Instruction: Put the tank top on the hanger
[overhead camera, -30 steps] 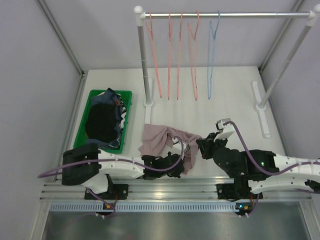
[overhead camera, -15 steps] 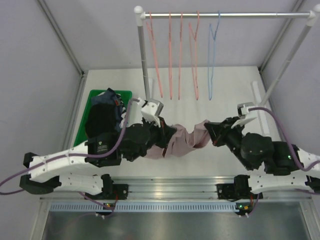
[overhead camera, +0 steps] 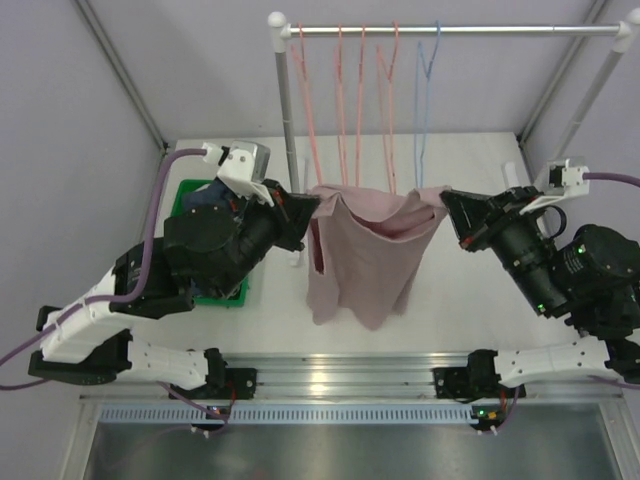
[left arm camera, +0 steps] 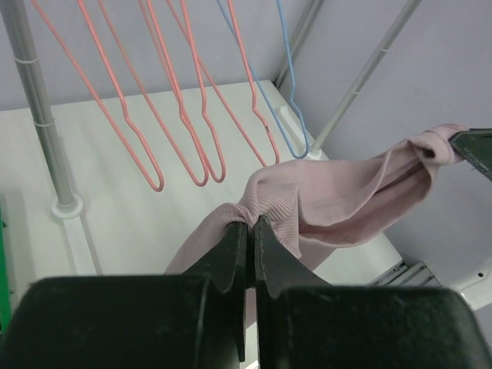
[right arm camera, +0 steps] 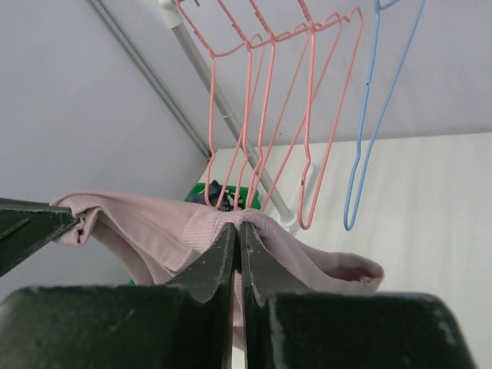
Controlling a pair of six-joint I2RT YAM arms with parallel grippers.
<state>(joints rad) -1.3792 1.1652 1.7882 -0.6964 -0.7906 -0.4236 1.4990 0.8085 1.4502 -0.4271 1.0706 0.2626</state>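
The tank top [overhead camera: 365, 255] hangs in the air over the middle of the surface [overhead camera: 470, 170], stretched by its upper edge between the two arms, with its body draping loosely below. The left tool [overhead camera: 305, 207] is pressed together on one end of that edge and the right tool [overhead camera: 447, 205] on the other, each pinching a fold of ribbed hem. The cloth looks light, soft and floppy, so it will likely sag and bunch wherever it is not held. The edges and narrow straps look like the sensible places to grip, kept taut so an opening stays wide enough for the wire. The hanger [overhead camera: 419, 130] hangs from the rail [overhead camera: 450, 30] near the middle of the rack, beside the pink hangers [overhead camera: 341, 110]. The overhead view alone shows the whole garment and how it drapes, but not how far in front of the hangers it sits. Each wrist view shows the closed fingers biting the hem with the hangers beyond the cloth and apart from it, and the left one catches the other tool's tip at the far end.
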